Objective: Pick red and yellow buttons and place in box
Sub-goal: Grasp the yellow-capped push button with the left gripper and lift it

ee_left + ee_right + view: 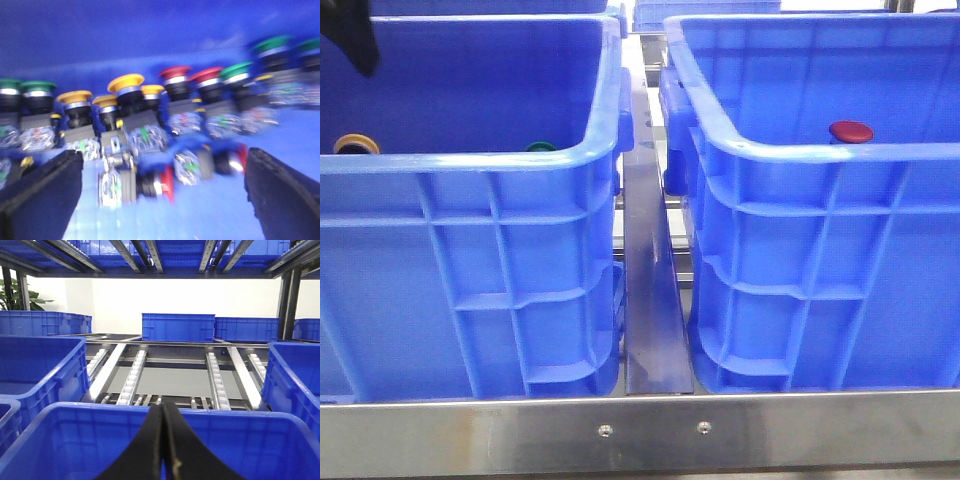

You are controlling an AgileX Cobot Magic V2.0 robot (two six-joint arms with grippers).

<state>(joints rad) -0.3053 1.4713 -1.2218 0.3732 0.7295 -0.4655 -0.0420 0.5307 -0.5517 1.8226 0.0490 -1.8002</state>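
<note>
My left gripper (162, 165) is open inside the left blue crate (470, 165), its dark fingers (40, 195) wide apart. A row of yellow buttons (126, 82), red buttons (175, 72) and green ones stands upright along the crate wall. A red button (165, 182) lies on its side on the crate floor between the fingers, untouched. The view is blurred. In the front view a yellow cap (356, 144) shows over the left crate's rim. The right blue crate (820, 150) holds a red button (851, 131). My right gripper (163, 410) is shut and empty above a blue crate (75, 440).
A metal rail (650, 300) runs between the two crates and a steel bar (640, 430) crosses the front. A green cap (541, 147) sits in the left crate. More blue crates (177, 327) and roller tracks (132, 375) stand behind, with shelving overhead.
</note>
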